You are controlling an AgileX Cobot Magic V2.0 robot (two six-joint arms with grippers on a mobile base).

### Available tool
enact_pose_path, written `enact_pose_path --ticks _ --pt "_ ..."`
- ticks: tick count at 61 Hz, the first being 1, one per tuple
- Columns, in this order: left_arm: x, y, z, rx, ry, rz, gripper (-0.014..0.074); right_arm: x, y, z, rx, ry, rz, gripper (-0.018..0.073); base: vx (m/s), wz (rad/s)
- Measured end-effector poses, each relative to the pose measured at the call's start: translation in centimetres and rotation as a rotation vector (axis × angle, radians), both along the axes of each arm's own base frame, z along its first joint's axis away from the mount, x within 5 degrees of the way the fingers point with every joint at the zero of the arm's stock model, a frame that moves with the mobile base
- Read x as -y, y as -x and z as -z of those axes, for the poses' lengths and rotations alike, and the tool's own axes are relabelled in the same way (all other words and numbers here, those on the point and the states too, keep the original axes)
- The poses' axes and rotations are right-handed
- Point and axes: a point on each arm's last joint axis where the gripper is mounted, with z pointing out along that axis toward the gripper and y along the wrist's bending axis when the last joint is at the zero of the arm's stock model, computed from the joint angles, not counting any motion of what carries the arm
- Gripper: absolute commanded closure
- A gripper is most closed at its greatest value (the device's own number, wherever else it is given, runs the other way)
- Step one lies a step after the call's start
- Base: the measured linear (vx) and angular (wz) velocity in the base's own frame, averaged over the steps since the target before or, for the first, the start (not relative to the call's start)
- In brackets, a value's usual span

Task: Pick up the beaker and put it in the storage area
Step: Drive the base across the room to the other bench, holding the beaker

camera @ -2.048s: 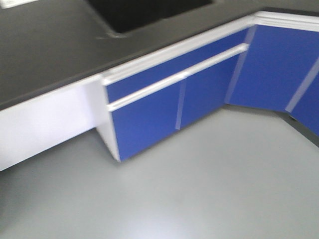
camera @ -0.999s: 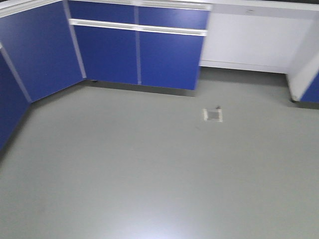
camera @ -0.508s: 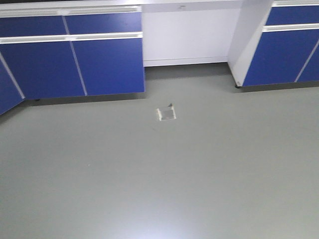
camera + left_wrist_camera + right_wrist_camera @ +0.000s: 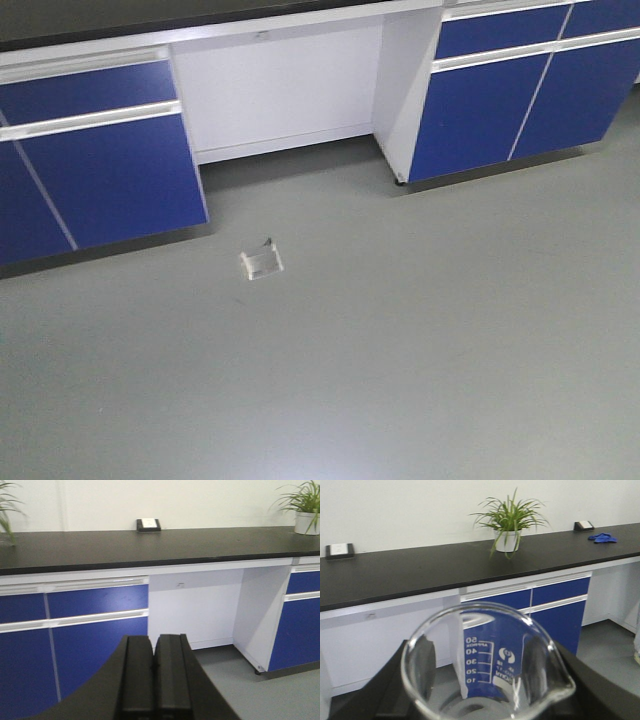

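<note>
Okay, the right claw has the beaker pinched between its two black fingers. The glass is upright, with the spout toward the lower right and the graduation marks facing the wrist camera. Ahead of it runs the storage tabletop, long and matte black. Its white front edge cuts straight across the view, and there's plenty of bare surface behind that edge. Along the back wall sit a small outlet box and a potted plant near the middle. Further right is a second box with a blue cloth just beside it. Over to the left claw: it holds nothing, and its fingers are pressed together. It points at a white kneehole between blue cabinets under a black top. From the front view, open grey floor runs right up to the cabinet fronts. Only a small floor plate is set into it, near the kneehole.
</note>
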Motion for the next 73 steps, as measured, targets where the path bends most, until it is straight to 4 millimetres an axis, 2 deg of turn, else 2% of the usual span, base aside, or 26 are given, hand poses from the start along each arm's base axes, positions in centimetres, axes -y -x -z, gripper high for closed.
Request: enact_pose_path --ticks 50,73 --pt "0.00 0.00 0.00 0.000 0.000 0.000 0.0605 0.00 0.00 0.00 0.000 0.000 0.000 0.0563 0.41 -0.34" --pt "0.00 0.00 0.00 0.000 0.000 0.000 0.0605 0.01 0.00 0.02 -0.002 0.000 0.001 0.0563 0.49 0.19"
